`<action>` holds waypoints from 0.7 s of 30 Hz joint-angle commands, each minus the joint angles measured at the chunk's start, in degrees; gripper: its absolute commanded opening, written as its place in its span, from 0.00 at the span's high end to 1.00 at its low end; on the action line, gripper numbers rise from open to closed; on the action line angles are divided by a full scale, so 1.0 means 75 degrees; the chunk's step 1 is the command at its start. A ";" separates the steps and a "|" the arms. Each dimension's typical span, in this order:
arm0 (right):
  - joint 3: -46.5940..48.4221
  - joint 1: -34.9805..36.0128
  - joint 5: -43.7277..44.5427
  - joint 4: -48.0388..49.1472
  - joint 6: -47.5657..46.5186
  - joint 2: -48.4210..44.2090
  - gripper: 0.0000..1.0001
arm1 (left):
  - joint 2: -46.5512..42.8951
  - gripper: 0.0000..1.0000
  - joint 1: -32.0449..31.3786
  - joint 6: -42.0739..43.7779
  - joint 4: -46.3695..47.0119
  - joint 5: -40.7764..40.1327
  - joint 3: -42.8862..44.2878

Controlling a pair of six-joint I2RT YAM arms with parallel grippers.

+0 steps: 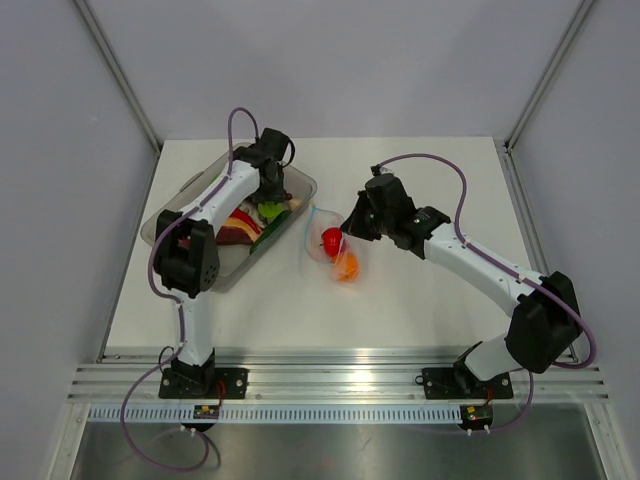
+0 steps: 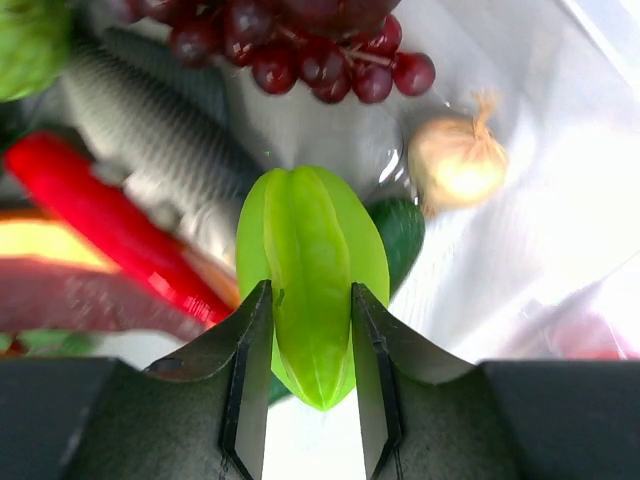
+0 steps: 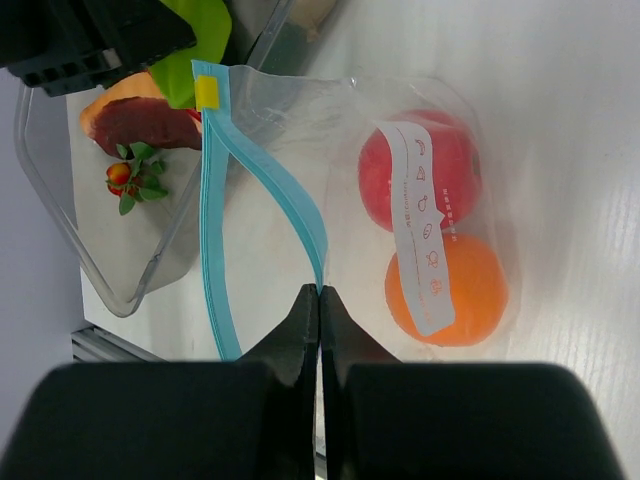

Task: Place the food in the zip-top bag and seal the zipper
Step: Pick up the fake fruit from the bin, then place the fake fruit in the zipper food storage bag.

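In the left wrist view, my left gripper (image 2: 311, 300) is down in the clear tub, and both fingers press the sides of a green star fruit (image 2: 312, 240). From above it hangs over the tub's right half (image 1: 270, 200). The zip-top bag (image 1: 335, 250) lies on the table right of the tub. Inside it are a red fruit (image 3: 385, 170) and an orange one (image 3: 470, 290). Its mouth gapes, and the light-blue zipper (image 3: 215, 220) bows into two strips. My right gripper (image 3: 320, 290) is shut on the nearer strip.
The clear rigid tub (image 1: 300, 185) holds more food: dark red grapes (image 2: 300, 50), a small onion (image 2: 455, 160), a red chilli (image 2: 100, 230), a grey ridged piece (image 2: 150, 140) and a dark green piece (image 2: 400, 235). A white label (image 3: 425, 230) covers part of the bag.
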 commanded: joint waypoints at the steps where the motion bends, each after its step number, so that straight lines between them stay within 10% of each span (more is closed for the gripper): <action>1: -0.0006 0.0075 -0.0036 0.0393 0.0064 -0.0276 1.00 | -0.1081 1.00 -0.0019 0.0063 -0.0080 -0.0334 -0.0089; 21: 0.0041 0.0087 -0.0036 0.0428 0.0122 -0.0252 1.00 | -0.5115 0.99 -0.1261 -0.0546 0.1207 0.4153 -0.2724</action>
